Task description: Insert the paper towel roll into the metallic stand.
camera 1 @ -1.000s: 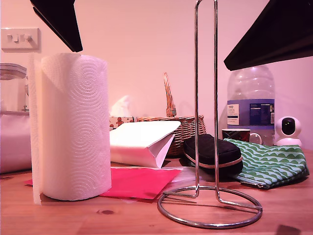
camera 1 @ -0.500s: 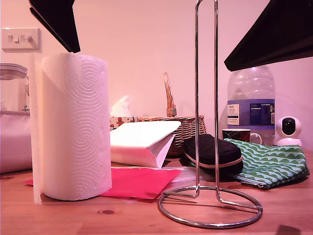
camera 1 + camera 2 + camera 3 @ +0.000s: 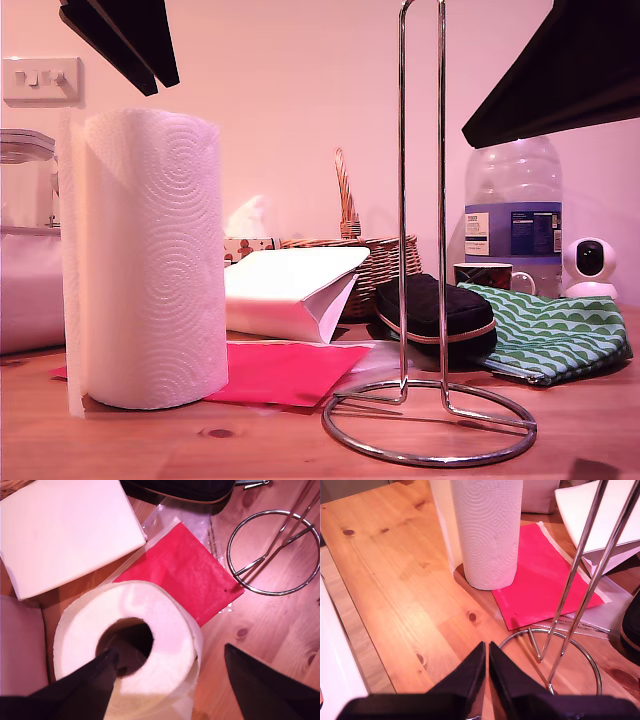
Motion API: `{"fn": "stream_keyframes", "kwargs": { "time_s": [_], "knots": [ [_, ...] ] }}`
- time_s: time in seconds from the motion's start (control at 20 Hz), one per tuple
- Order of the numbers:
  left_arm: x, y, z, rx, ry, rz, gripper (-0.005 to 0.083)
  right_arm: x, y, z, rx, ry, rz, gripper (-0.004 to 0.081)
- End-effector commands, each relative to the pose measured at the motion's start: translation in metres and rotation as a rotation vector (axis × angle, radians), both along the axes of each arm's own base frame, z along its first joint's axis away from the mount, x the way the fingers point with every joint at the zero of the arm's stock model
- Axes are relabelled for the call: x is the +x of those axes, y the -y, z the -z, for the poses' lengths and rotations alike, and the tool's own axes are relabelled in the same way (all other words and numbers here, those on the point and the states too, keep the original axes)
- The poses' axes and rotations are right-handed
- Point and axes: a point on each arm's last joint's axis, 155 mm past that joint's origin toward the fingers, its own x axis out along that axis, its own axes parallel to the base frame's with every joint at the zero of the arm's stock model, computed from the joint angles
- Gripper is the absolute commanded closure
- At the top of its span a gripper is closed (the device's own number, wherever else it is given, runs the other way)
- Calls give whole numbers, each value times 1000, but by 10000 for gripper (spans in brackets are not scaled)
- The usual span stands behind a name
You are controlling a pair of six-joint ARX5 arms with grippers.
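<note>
My first hand [image 3: 167, 662] hung wide open over the roll [image 3: 125, 645], holding nothing, one finger above the core hole, the other outside the wall. It should drop straight and pinch the wall. The roll stood upright on the desk [image 3: 395, 580], beside the stand [image 3: 425, 260]. My second hand [image 3: 487, 652] was closed, empty.

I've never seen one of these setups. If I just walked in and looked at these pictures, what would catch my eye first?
Most likely the fat white paper towel roll, standing upright on the wooden table at the exterior view's left, with my first gripper open just above its hollow core. Next, the tall shiny chrome wire stand with its ring base, empty, nearer the exterior view's middle. Between them lies a bright red flat sheet in front of a folded white paper bag.
</note>
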Motion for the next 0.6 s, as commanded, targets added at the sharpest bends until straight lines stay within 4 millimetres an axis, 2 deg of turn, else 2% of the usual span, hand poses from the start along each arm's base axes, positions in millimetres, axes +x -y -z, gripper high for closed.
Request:
{"fn": "stream_keyframes", "kwargs": {
  "time_s": [0.0,0.2,0.55],
  "knots": [
    [3,4,4,3,-7,6,165,0,0,5,-8,-5,0,769],
    [12,5,22,26,-51,-5,165,0,0,5,-8,-5,0,769],
    [15,10,46,51,-122,-5,168,0,0,5,-8,-6,1,769]
  ]
}}
